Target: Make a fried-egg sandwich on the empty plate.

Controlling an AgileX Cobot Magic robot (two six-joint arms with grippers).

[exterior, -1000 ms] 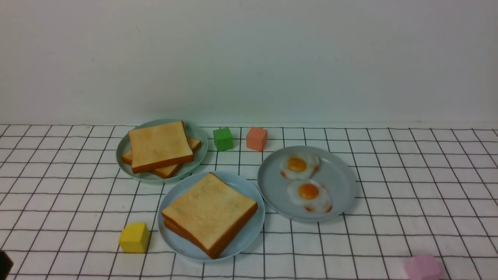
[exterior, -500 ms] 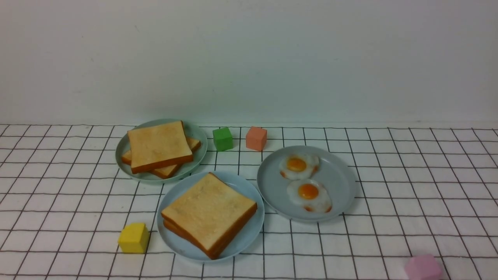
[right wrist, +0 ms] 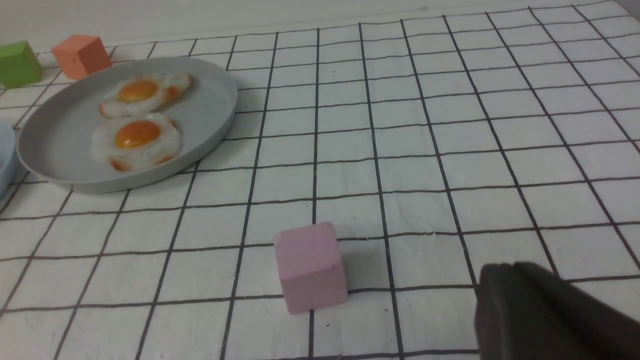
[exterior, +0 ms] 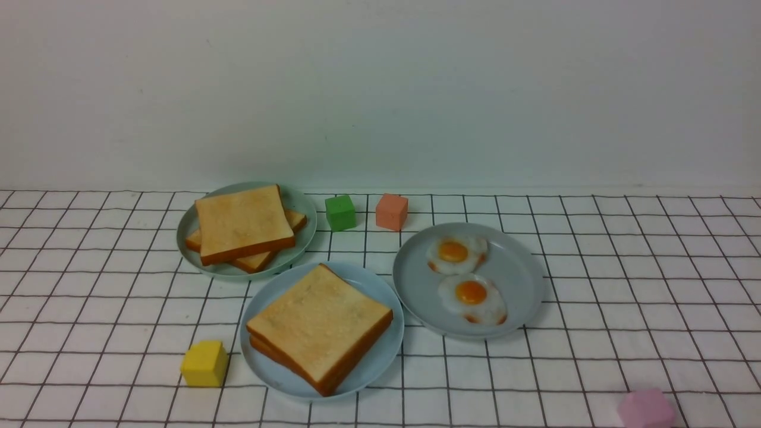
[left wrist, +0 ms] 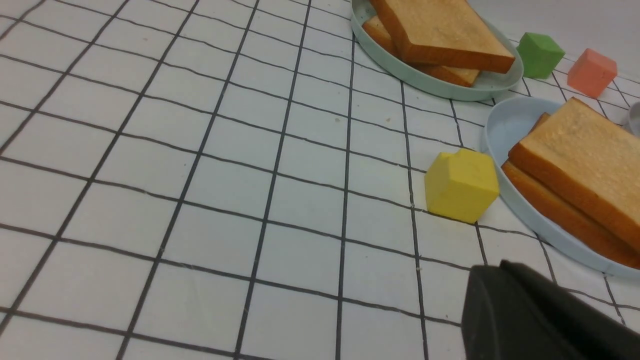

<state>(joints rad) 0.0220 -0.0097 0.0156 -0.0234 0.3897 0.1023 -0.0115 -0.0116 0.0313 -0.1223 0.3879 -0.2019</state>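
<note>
The sky-blue plate point(exterior: 364, 280) stands at front centre and carries two stacked toast slices point(exterior: 318, 324); whatever lies between them is hidden. In the left wrist view the same plate point(left wrist: 505, 125) and stack point(left wrist: 580, 165) lie ahead of my left gripper point(left wrist: 492, 270). That gripper is shut and holds nothing, low over the cloth near the yellow cube point(left wrist: 461, 185). My right gripper point(right wrist: 505, 270) has its fingers together and empty, beside the pink cube point(right wrist: 310, 267). Neither gripper shows in the front view.
A grey-blue plate point(exterior: 517, 279) on the right holds two fried eggs point(exterior: 455, 252) point(exterior: 472, 297). A pale green plate point(exterior: 300, 205) at back left holds two toast slices point(exterior: 241, 223). Green point(exterior: 340, 212) and salmon point(exterior: 392, 211) cubes sit behind; yellow point(exterior: 204, 362) and pink point(exterior: 646, 409) cubes sit in front.
A dark piece of the left gripper at the bottom-left corner of the front view has gone out of the picture. Plates, toast, eggs and cubes have not moved.
</note>
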